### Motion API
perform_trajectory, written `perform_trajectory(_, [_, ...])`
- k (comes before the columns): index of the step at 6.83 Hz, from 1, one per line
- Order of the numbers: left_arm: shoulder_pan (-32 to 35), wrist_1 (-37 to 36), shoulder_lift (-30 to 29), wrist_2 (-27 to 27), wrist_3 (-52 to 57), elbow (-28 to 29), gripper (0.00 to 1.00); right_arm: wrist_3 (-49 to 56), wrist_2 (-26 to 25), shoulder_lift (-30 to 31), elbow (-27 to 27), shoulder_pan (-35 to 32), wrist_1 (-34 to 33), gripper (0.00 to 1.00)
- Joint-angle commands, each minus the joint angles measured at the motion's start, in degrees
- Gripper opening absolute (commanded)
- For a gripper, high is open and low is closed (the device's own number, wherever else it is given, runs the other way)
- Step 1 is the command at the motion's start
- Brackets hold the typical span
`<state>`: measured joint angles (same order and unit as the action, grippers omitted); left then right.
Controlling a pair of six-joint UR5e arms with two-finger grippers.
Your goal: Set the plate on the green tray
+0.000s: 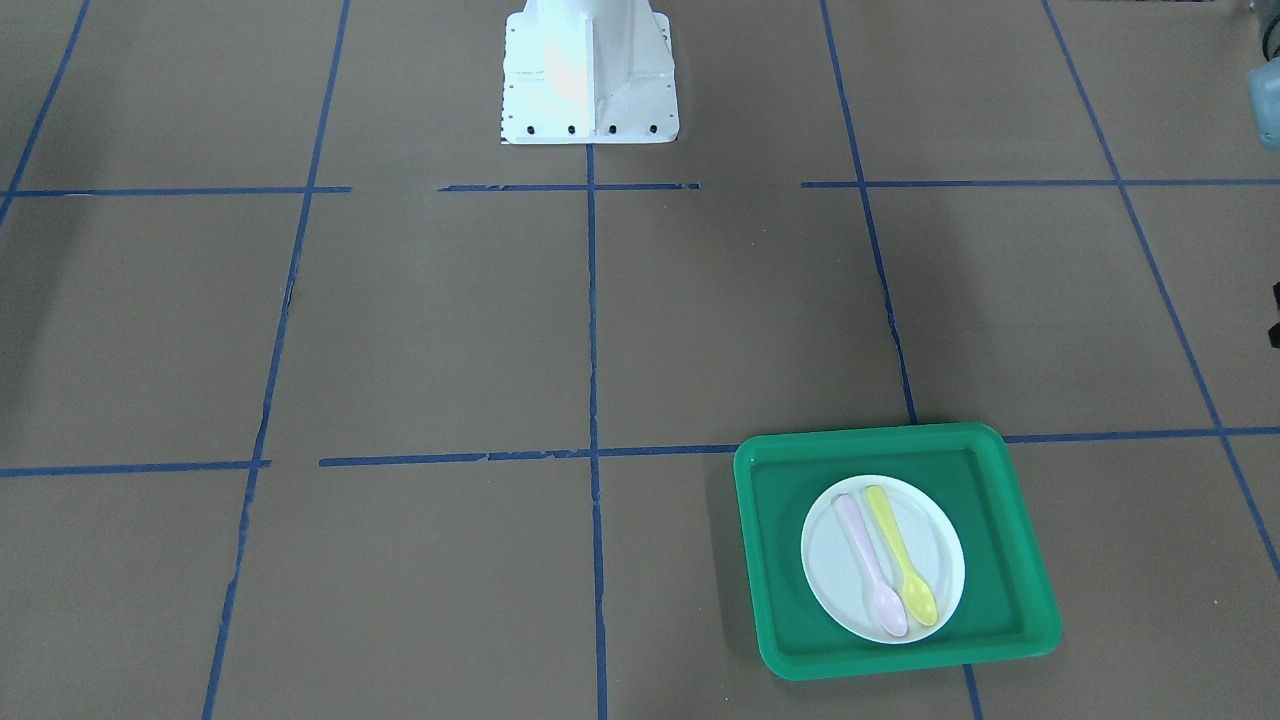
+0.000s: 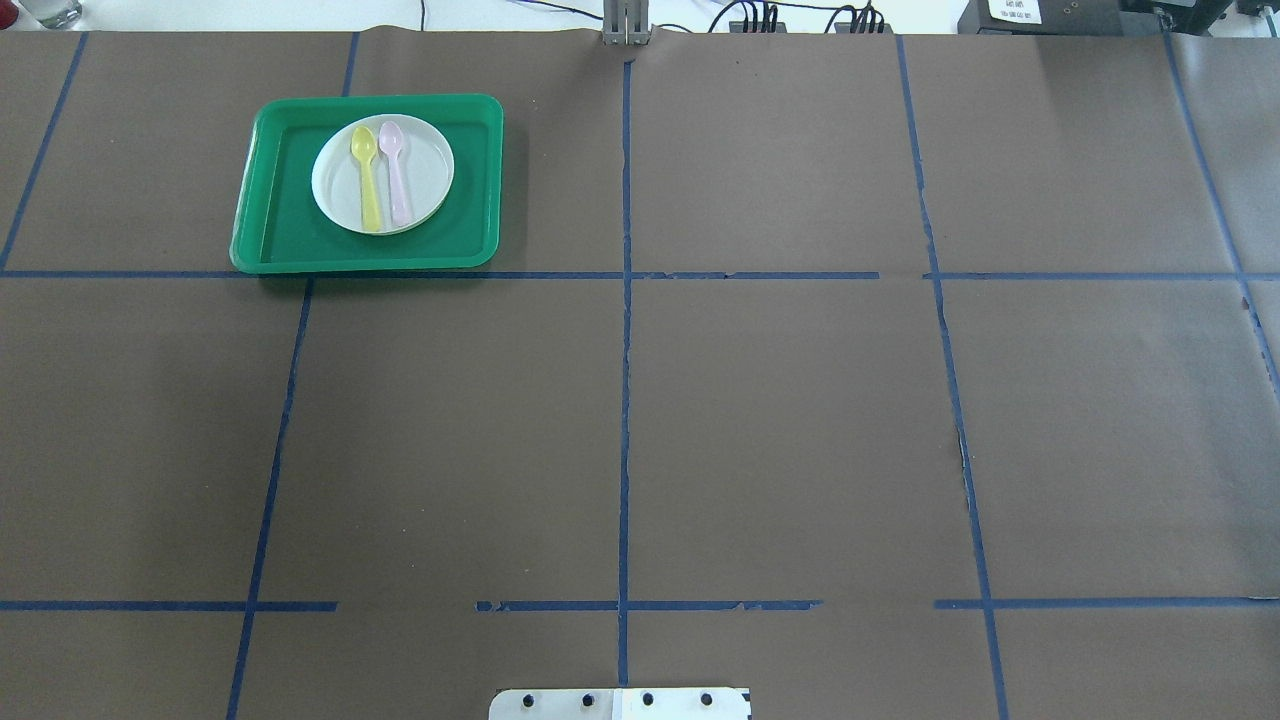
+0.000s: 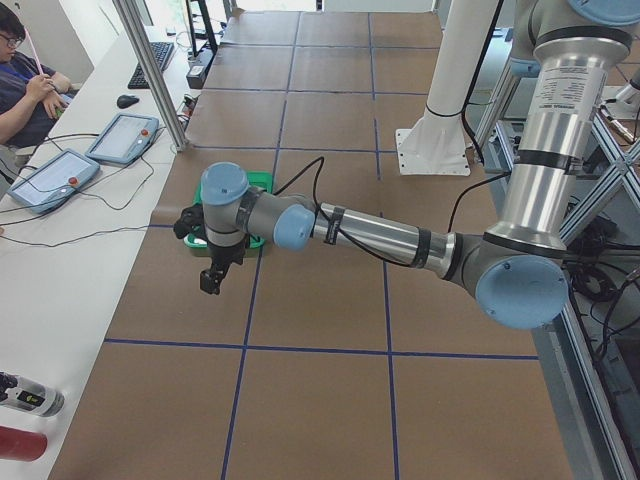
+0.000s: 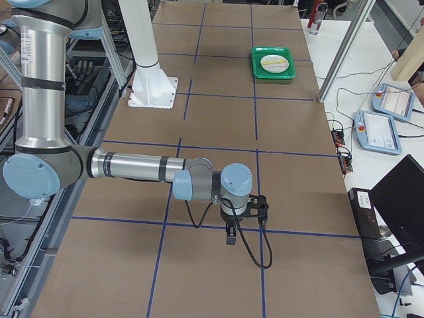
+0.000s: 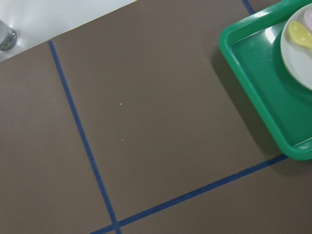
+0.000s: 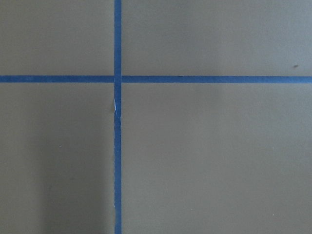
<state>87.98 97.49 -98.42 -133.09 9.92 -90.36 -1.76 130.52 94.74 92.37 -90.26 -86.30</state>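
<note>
No legible text, brand, number or sign in any view.
White label point(image 2: 1012, 9) on dark box point(image 2: 975, 20), top right edge of overhead view: print too small to read.
Two tablet-like pendants point(image 3: 122, 138) on side desk, upper left of left-side view: screens blank-looking, nothing readable.
Same kind of pendants point(image 4: 378, 133) at right edge of right-side view: screen content blurred, unreadable.

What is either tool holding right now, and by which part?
Nothing seen in either. The left tool and right tool hang bare over the table; the plate lies free on the green tray, two spoons on it.
</note>
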Motion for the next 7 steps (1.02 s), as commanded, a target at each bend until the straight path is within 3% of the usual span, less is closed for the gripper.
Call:
perform_trajectory(1, [4.1,-0.2,9.1,-5.0,3.4,2.0,1.0,0.0,0.0,0.0,0.0,0.0,0.0,1.0])
perform_trajectory(5, [4.7,-0.5,14.6,-2.0,-0.9,0.8,1.0,0.0,0.0,0.0,0.0,0.0,0.0,1.0])
perform_trajectory(7, [5.0,-7.9,13.6,-1.8,-1.1,-3.0,1.0,0.0,0.0,0.0,0.0,0.0,0.0,1.0])
